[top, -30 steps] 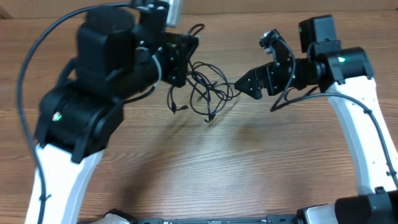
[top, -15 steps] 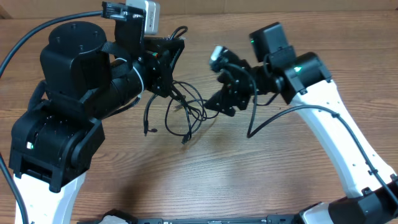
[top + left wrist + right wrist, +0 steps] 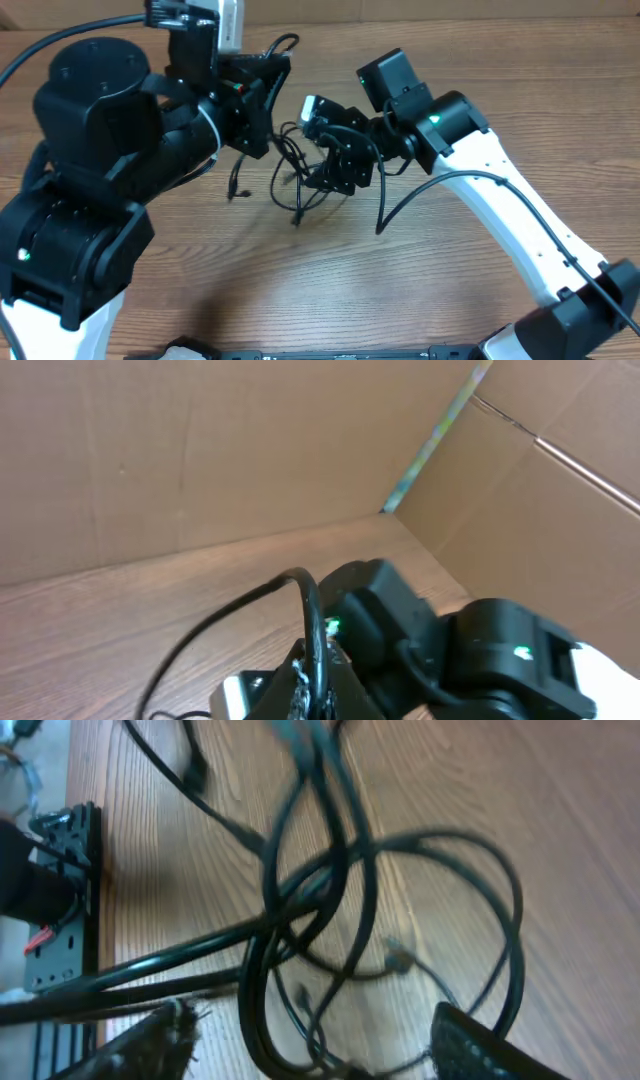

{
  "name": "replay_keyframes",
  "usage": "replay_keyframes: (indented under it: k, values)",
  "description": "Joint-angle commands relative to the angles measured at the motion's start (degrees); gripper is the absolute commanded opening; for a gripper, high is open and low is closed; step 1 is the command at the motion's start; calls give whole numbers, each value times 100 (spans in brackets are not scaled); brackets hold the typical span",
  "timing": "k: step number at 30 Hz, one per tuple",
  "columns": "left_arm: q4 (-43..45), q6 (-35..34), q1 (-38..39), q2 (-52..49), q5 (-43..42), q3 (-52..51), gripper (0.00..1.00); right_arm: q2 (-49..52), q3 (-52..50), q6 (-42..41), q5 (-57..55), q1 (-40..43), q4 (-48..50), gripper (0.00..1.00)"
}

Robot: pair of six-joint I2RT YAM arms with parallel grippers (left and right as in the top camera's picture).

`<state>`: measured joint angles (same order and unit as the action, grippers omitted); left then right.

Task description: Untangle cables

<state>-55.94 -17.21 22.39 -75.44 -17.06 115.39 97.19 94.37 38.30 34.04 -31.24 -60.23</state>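
The thin black cables (image 3: 293, 185) hang as a loose tangle over the wooden table, between my two grippers. My left gripper (image 3: 258, 105) is shut on one strand, which loops up behind it; in the left wrist view that cable (image 3: 300, 585) arcs out of the closed jaws (image 3: 312, 695). My right gripper (image 3: 330, 172) is at the tangle's right side. In the right wrist view its fingers (image 3: 315, 1035) are spread, with several cable loops (image 3: 340, 870) running between them. Small plug ends dangle at the left and bottom of the tangle.
Wooden tabletop (image 3: 400, 290) all around. The right arm's own thicker cable (image 3: 395, 205) sags toward the table. Cardboard walls (image 3: 200, 450) stand behind the table. A black bracket (image 3: 60, 900) sits at the table's edge in the right wrist view.
Both arms have moved left. The left gripper has carried the tangle left and higher. The right gripper has closed the gap and now reaches into the tangle.
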Motion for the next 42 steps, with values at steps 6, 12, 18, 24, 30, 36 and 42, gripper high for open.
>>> replay_keyframes:
  k: [6, 12, 18, 24, 30, 36, 42]
  values:
    - [-61, -81, -37, 101, 179, 319, 4, 343, -24, -103, 120, -63, 35, 61]
    - [-138, -76, -37, 101, 334, 402, 4, 466, -24, -459, 354, -63, 234, 4]
    - [-627, 63, -37, 105, 887, 404, 4, 450, -22, -1504, 358, 20, 660, 4]
    - [-1099, 94, -243, 525, 1139, 415, 4, 450, -22, -3185, -201, 750, 1298, 4]
    - [-1910, 201, -595, 1139, 1947, 415, 4, 376, -11, -3797, -293, 1790, 1475, 4]
    - [-2673, 173, -640, 1480, 2798, 413, 4, 105, 15, -3845, -219, 2743, 1349, 4]
    - [-2612, 179, -640, 1353, 2885, 396, 4, -737, 323, -3853, -101, 2992, 994, 4]
